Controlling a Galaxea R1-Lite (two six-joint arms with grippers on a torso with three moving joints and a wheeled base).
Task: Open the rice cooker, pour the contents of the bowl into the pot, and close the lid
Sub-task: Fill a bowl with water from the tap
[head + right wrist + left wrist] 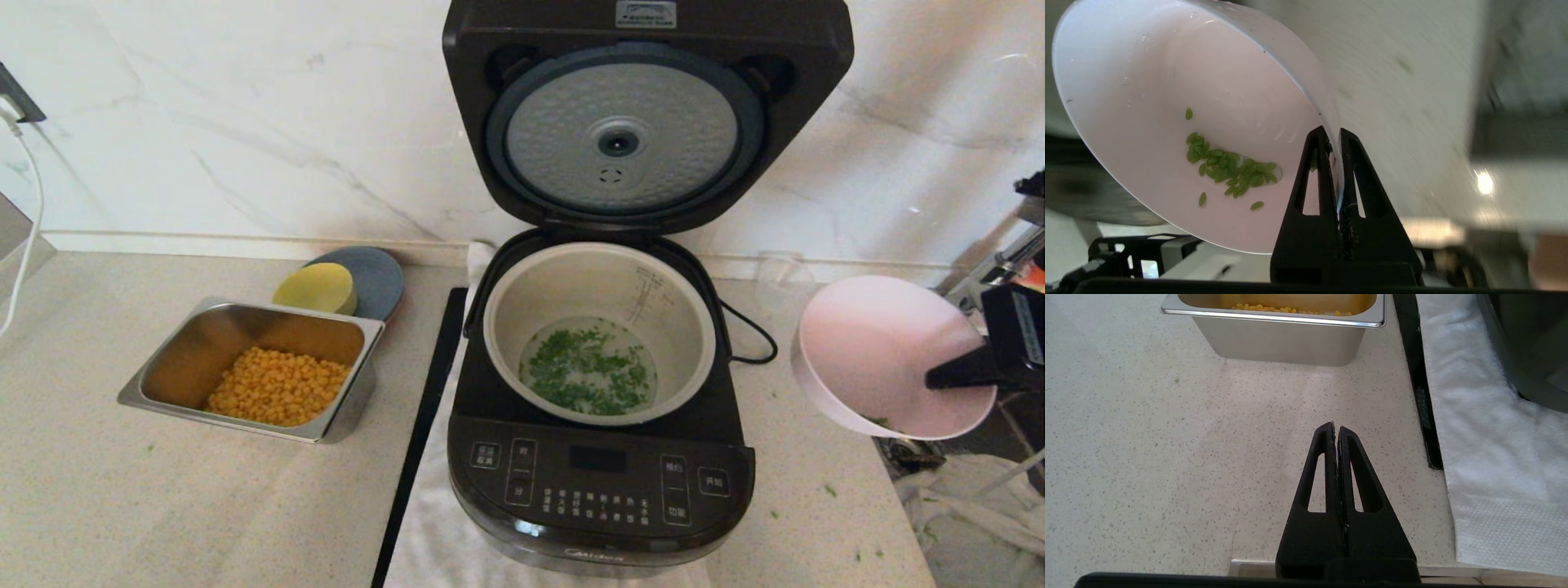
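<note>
The dark rice cooker [600, 482] stands in the middle with its lid [645, 106] swung up, silver dimpled underside showing. Chopped green bits [589, 369] lie in water at the bottom of the grey-beige pot [600, 282]. To the right of the cooker my right gripper [939, 380] is shut on the rim of the white bowl [878, 347], holding it tilted in the air. A few green bits [1229, 169] still cling to the bowl's [1167, 81] pink inside, near my right gripper [1334, 136]. My left gripper [1335, 428] hangs shut and empty over the counter left of the cooker.
A steel tray of corn [253, 367] sits left of the cooker, with a yellow dish [317, 287] on a grey plate [377, 278] behind it. A white cloth [1486, 449] and a black strip [424, 425] lie under and beside the cooker. The counter's right edge [890, 490] is close.
</note>
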